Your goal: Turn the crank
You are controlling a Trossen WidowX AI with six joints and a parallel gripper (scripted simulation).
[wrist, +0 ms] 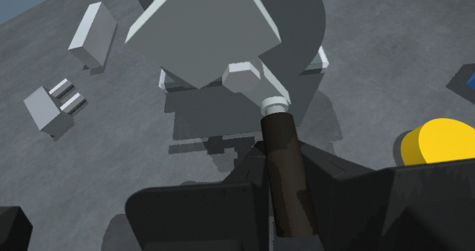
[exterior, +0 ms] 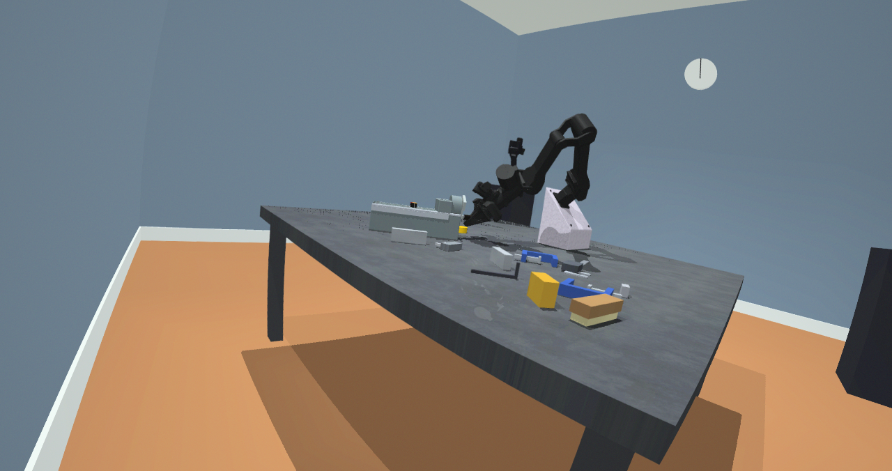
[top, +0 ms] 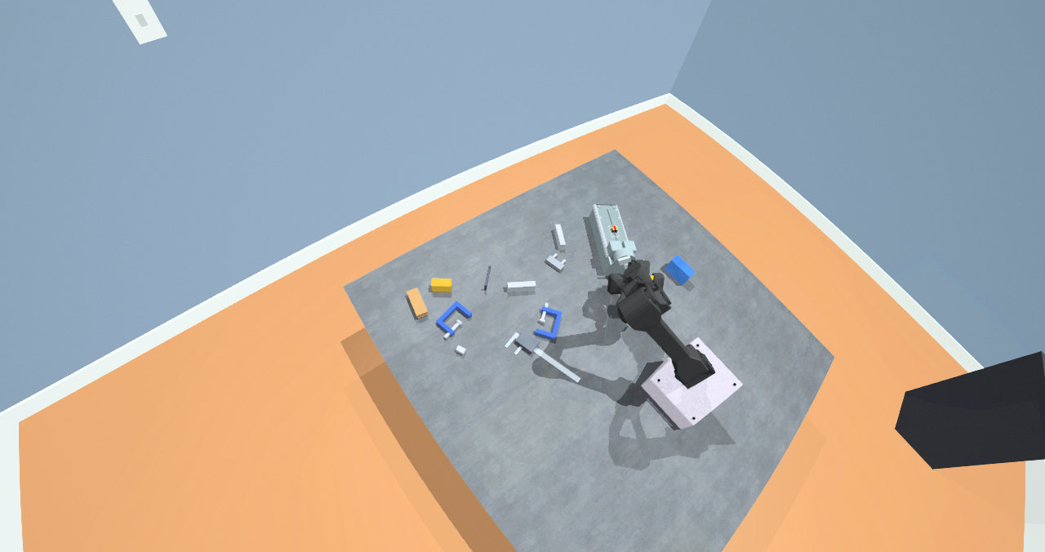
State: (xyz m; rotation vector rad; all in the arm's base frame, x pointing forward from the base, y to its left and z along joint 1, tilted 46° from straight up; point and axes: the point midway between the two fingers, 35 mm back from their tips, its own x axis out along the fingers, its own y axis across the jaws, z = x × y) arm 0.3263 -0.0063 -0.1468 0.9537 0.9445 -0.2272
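The pale grey-green machine (top: 605,236) (exterior: 413,221) stands on the table. Its tiny red pointer (top: 614,229) is on top among the orange-yellow marks; it is too small to tell whether they are level, and the wrist view does not show it. The crank arm (wrist: 270,83) angles down to the right from the hub bolt, with a square grey plate (wrist: 208,36) on the other side. The dark brown handle (wrist: 287,177) points towards me. My gripper (wrist: 274,146) (exterior: 466,221) is shut on the handle, one black finger on each side. In the top view the arm hides the handle.
A yellow cylinder (wrist: 445,143) (exterior: 463,229) and a blue block (top: 679,269) are right of the crank. A white block (wrist: 93,36) (top: 559,237) and a two-pronged grey part (wrist: 48,110) (top: 555,262) lie left. Blue clamps and several blocks lie farther left.
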